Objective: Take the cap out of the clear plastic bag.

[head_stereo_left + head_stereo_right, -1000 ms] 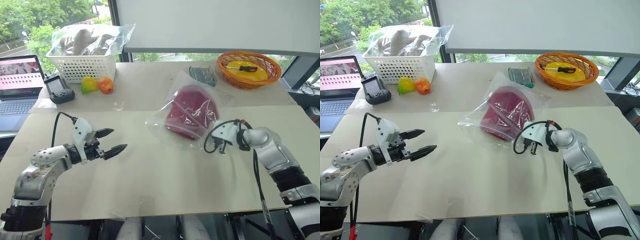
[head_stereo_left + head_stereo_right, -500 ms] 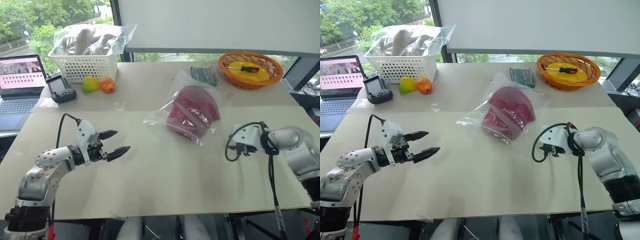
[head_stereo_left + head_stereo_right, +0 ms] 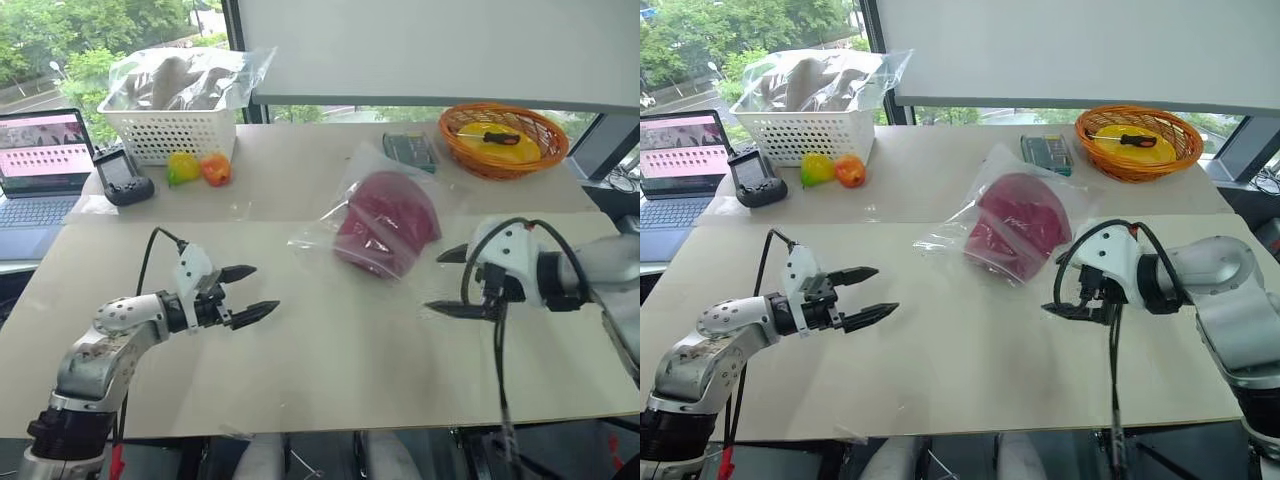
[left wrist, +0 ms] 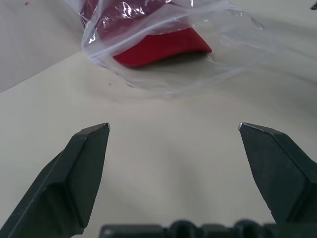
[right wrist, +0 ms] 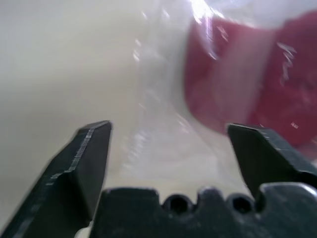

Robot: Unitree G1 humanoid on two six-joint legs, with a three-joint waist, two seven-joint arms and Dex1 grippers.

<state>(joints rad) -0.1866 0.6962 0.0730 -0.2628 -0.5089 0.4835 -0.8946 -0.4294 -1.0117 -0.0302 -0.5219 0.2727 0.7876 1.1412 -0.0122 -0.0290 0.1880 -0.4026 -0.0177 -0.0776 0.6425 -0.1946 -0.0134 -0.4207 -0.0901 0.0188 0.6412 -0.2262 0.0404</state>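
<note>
The maroon cap [image 3: 388,222] lies inside the clear plastic bag [image 3: 318,238] in the middle of the table. To the right of the bag my right gripper [image 3: 436,282] hovers open with nothing between its fingers, pointing toward the bag and apart from it. My left gripper [image 3: 263,290] is open and empty over the table well to the left, aimed at the bag. In the left wrist view the cap's brim [image 4: 161,47] shows through the crinkled bag [image 4: 225,52] beyond the spread fingers. In the right wrist view the cap [image 5: 257,89] sits just past the open fingers.
A white basket [image 3: 170,135] holding a bulky clear bag stands at the back left, with a yellow fruit [image 3: 180,168], an orange fruit [image 3: 213,168], a black device [image 3: 122,178] and a laptop [image 3: 40,170] nearby. An orange basket [image 3: 503,135] and a green box [image 3: 408,150] are at the back right.
My right gripper has let go of the bag's edge, pulled back and up to the right, and opened wide. The bag has stayed on the table. My left gripper has drifted slightly toward the bag.
</note>
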